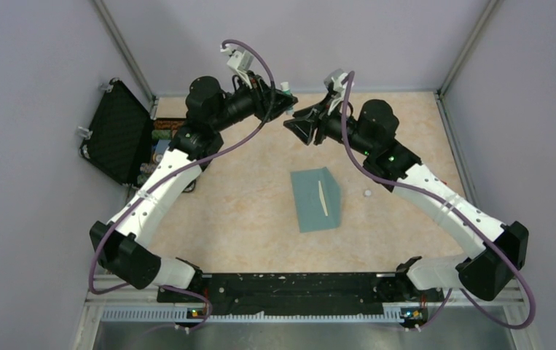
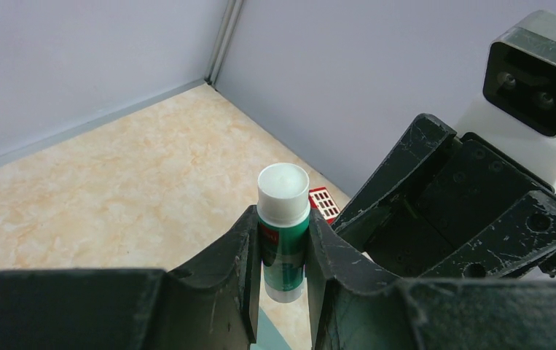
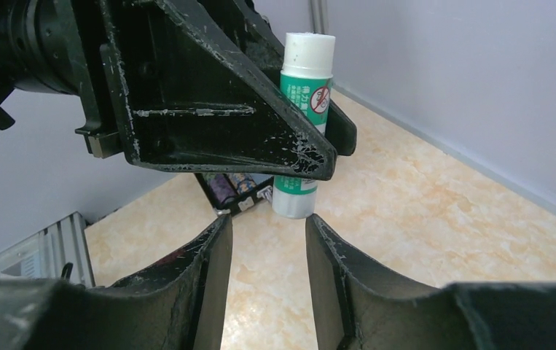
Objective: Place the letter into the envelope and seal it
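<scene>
L gripper (image 2: 283,222) pinches glue stick (image 2: 283,191); envelope (image 1: 307,203) flat.

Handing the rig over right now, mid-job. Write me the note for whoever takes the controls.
Left gripper: shut on the glue stick, raised over the table's far side.
Right gripper: open, fingertips close to the stick's base.
Envelope: flat mid-table, a pale strip showing on it; cannot tell whether the letter is inside.
Done: glue in hand.
Left: check the letter, glue the flap, press it shut.
</scene>
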